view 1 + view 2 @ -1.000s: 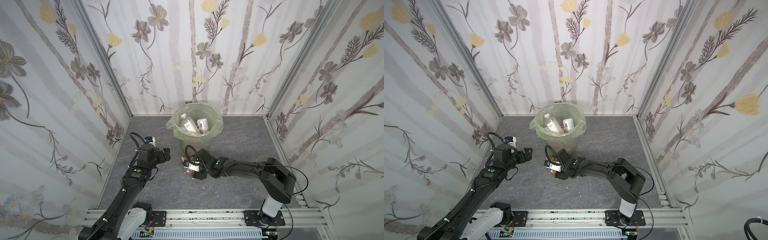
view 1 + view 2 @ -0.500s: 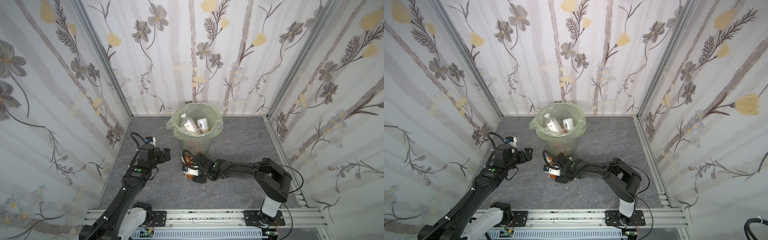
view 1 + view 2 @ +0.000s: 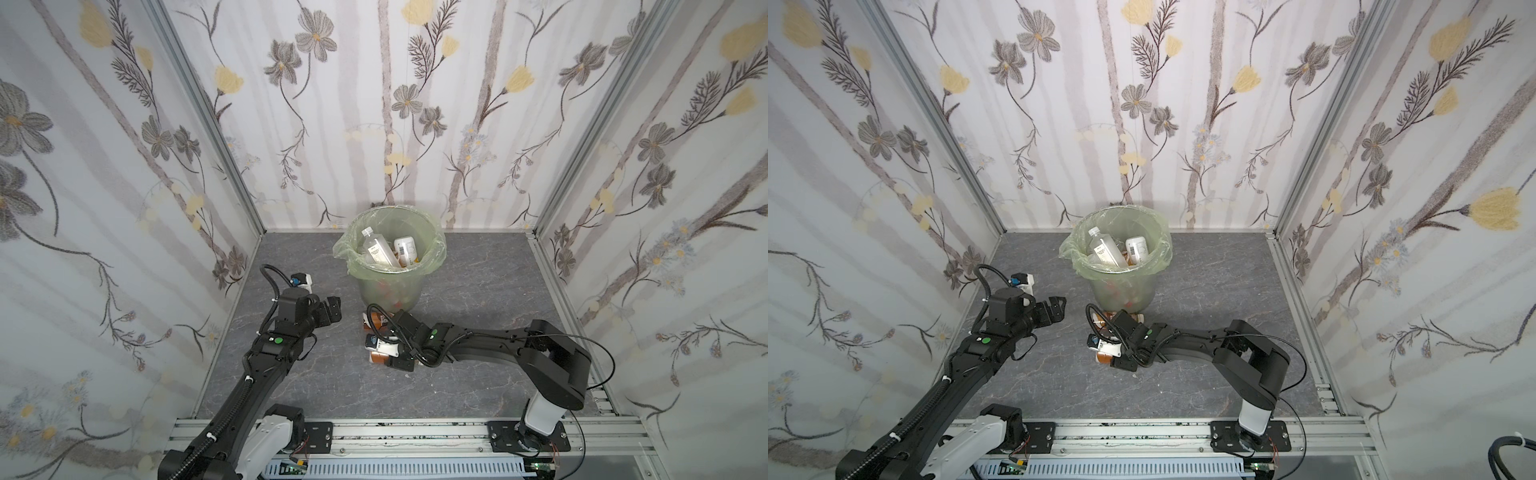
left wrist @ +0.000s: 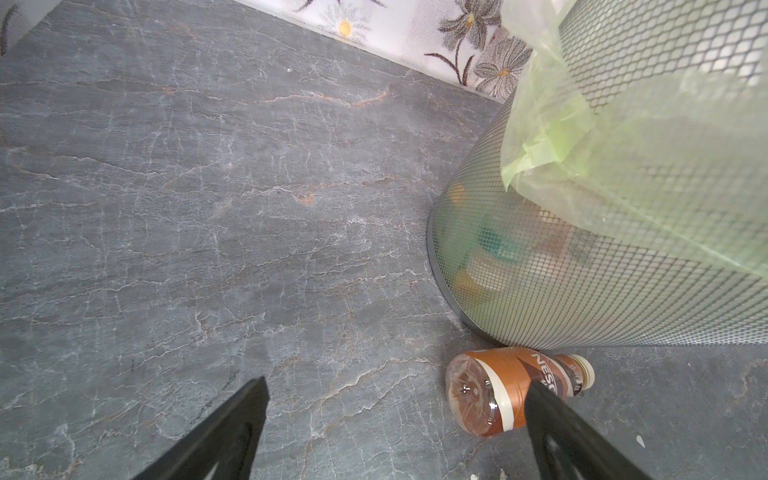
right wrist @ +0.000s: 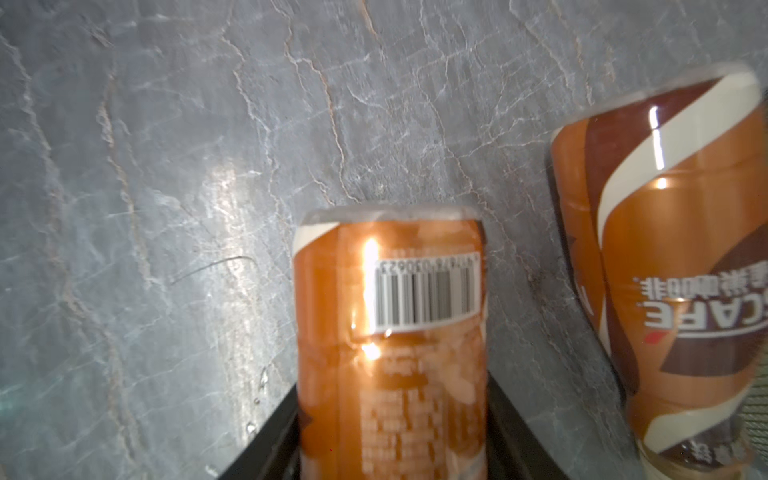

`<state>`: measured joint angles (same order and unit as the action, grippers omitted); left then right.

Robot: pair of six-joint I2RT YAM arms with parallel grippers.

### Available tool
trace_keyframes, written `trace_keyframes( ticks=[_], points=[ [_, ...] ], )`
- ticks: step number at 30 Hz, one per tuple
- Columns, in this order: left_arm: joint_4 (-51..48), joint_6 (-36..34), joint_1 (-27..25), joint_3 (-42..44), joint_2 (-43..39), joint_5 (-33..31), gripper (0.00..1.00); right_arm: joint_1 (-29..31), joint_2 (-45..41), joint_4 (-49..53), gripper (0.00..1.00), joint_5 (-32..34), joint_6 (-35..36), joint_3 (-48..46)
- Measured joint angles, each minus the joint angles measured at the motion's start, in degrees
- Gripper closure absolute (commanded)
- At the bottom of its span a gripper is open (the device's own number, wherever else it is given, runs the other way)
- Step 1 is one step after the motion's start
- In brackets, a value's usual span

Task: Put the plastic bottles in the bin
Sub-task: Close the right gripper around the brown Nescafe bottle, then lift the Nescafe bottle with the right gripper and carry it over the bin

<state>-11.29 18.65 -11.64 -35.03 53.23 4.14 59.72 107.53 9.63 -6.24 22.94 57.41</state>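
I've got my right tool (image 5: 392, 399) clamped round the middle of a brown bottle (image 5: 386, 291) lying on the desk (image 5: 166, 166) near the bin (image 3: 390, 286), and I think it's light, slippery and easy to squash, while my left tool (image 4: 397, 383) hangs wide apart.

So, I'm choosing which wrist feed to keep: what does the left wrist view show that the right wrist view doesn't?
Only left wrist: the mesh bin with its green bag, a strip of floral wall, and the open, empty left gripper. Only right wrist: a barcode bottle gripped by the right gripper. Both: the grey floor and, apparently, the same brown-labelled bottle lying beside the bin.
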Motion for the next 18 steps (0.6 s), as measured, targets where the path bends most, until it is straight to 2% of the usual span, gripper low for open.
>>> trace_keyframes(
  ticks=[10,14,18],
  points=[
    [0.00,0.02,0.00,0.00,-0.33,-0.02,0.02,-1.55,-13.40,0.96,0.50,-6.27,-1.03,2.91],
    [0.00,0.02,0.00,0.00,-0.28,-0.02,0.02,-4.31,-20.52,0.15,0.49,-11.54,-2.93,5.38],
    [0.00,0.02,0.02,0.00,0.04,-0.02,0.02,-8.55,-25.88,-5.25,0.49,-16.33,-5.64,6.73]
  ],
)
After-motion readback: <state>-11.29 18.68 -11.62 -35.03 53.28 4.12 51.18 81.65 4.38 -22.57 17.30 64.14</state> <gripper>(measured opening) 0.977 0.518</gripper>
